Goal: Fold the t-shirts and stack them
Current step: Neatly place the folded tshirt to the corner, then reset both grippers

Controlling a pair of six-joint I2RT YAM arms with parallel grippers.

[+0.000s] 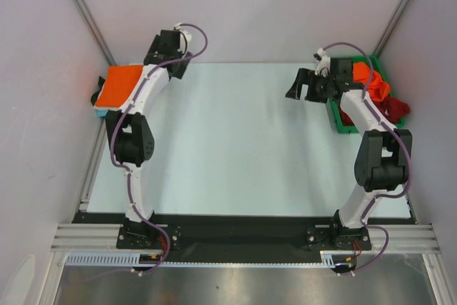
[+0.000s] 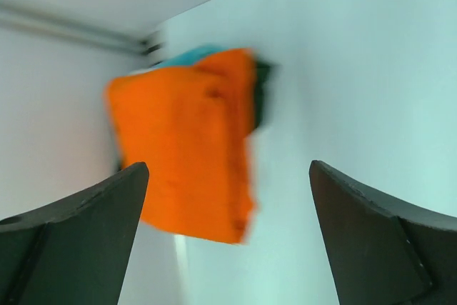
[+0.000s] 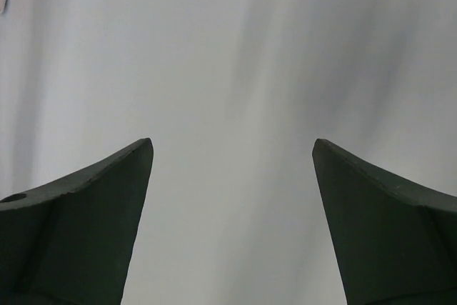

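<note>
Two pincers, left gripper (image 2: 228, 169) and right gripper (image 3: 232, 144), are gaping empty; your left arm (image 1: 131, 142) is up above the table, clear of the folded orange t-shirt (image 2: 189, 155).

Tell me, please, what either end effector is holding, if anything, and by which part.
Nothing is held. The left end effector and the right end effector stand open and empty; the folded orange t-shirt lies beyond the left one, untouched.
</note>
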